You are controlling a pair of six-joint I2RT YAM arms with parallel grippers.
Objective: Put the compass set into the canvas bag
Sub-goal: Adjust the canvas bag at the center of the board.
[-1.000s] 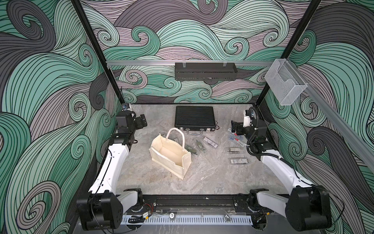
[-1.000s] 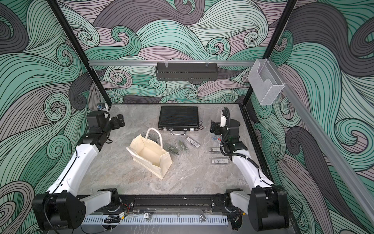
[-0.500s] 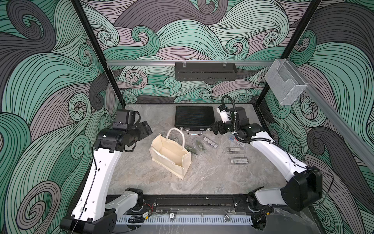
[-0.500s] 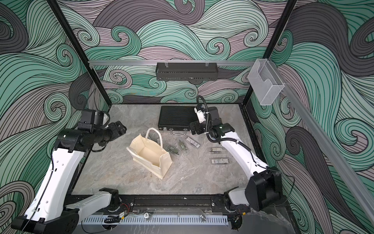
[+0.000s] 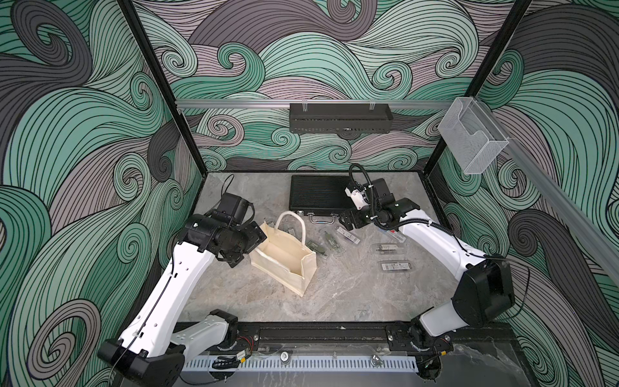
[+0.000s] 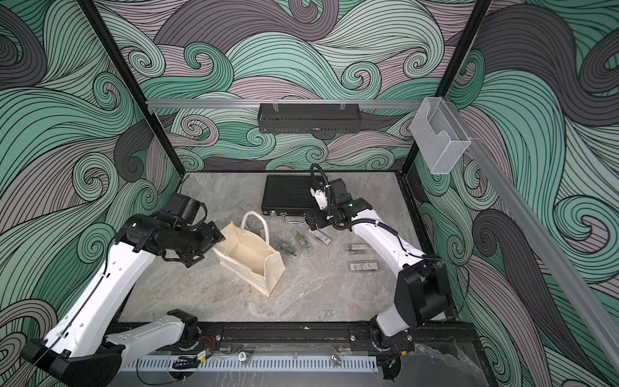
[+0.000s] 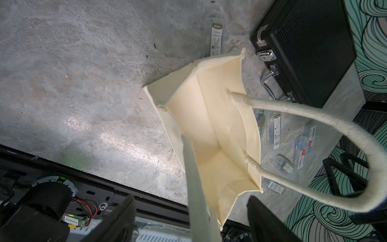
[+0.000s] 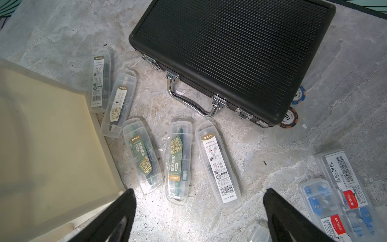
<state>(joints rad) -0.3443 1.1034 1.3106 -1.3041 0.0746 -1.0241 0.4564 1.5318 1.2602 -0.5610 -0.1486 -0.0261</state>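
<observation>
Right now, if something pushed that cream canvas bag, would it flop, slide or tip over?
Probably stiff: the canvas bag stands upright on the table with squared walls and an open mouth. Likely light, since its inside looks empty. A push high up might tip it, as its base looks narrow; lower down it would probably slide.

The table (image 5: 335, 295) was a grey marbled slab. A cream bag (image 5: 284, 264) stood upright on it, mouth open, left of centre. A black briefcase (image 5: 318, 194) lay flat and latched at the far edge, with its handle facing the bag. Five clear compass cases (image 8: 178, 161) lay flat in a loose row between bag and briefcase; the end one lay just beside the bag wall, contact not determinable. Other cases (image 5: 395, 266) lay apart on the right side. Two chips (image 8: 290, 118) lay against one briefcase corner.
</observation>
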